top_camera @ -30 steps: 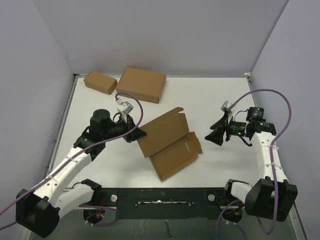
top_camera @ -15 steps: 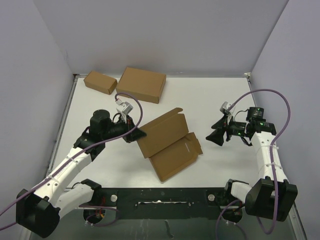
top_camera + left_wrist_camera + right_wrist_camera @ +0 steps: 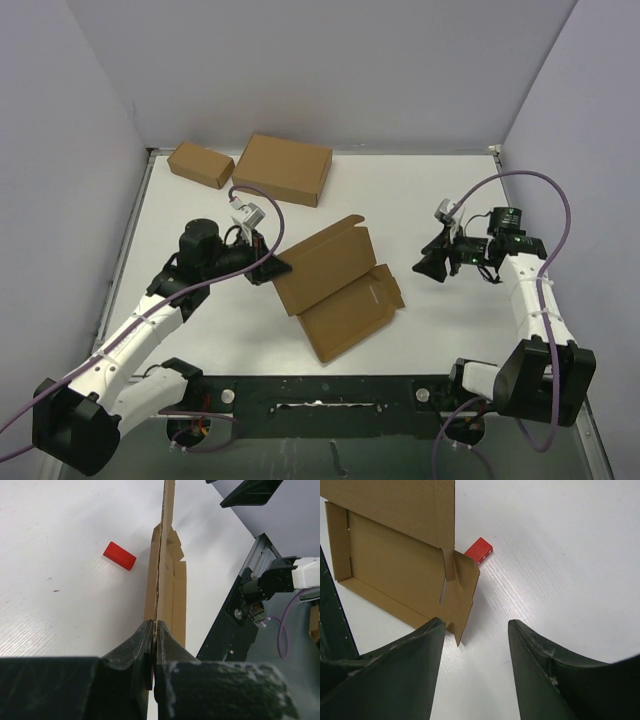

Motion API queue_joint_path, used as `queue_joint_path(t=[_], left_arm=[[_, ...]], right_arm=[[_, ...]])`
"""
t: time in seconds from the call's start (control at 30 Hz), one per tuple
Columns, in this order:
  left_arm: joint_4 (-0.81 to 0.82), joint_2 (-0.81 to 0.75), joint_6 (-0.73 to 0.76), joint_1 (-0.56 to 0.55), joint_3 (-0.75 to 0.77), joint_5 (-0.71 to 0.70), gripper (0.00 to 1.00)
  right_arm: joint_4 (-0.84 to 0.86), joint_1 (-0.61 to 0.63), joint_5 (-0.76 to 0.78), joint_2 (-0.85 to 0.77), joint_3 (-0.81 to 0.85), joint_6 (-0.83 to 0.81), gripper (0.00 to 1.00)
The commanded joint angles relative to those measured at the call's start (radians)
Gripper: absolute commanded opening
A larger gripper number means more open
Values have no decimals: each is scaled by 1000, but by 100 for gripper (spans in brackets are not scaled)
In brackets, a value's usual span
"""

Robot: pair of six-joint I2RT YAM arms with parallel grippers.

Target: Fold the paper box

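Observation:
The paper box (image 3: pixel 340 285) is a thin brown cardboard mailer lying part-folded in the middle of the table, one panel raised and tilted. My left gripper (image 3: pixel 277 266) is shut on the raised panel's left edge; in the left wrist view the cardboard (image 3: pixel 162 570) runs edge-on between the closed fingers (image 3: pixel 137 645). My right gripper (image 3: pixel 428 266) is open and empty, held above the table just right of the box. In the right wrist view the box's inside and a notched side flap (image 3: pixel 457 592) lie ahead of the open fingers (image 3: pixel 420 650).
A larger thick brown box (image 3: pixel 283 169) and a small brown box (image 3: pixel 201 164) sit at the back left. A small red block (image 3: pixel 479 550) lies on the table under the raised panel, also in the left wrist view (image 3: pixel 119 555). Walls stand on three sides.
My right gripper has shifted slightly down and to the left, toward the box. The left gripper and the box have not moved.

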Motion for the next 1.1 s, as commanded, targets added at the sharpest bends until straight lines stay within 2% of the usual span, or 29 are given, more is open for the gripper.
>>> queue_joint_path(t=[0.0, 0.17, 0.27, 0.43, 0.67, 1.07], left_arm=[[49, -16, -3, 7, 21, 25, 0], [51, -16, 9, 7, 22, 30, 0], [53, -16, 17, 7, 21, 35, 0], [72, -17, 18, 9, 19, 49, 0], [100, -17, 16, 11, 10, 57, 0], [127, 7, 14, 11, 1, 36, 0]], right_arm=[[137, 75, 80, 12, 10, 78, 50], [245, 108, 187, 70, -15, 170, 20], [282, 107, 232, 120, -18, 205, 13], [330, 116, 212, 208, -32, 257, 10], [309, 151, 157, 304, -17, 267, 9], [200, 216, 47, 350, -11, 166, 9]])
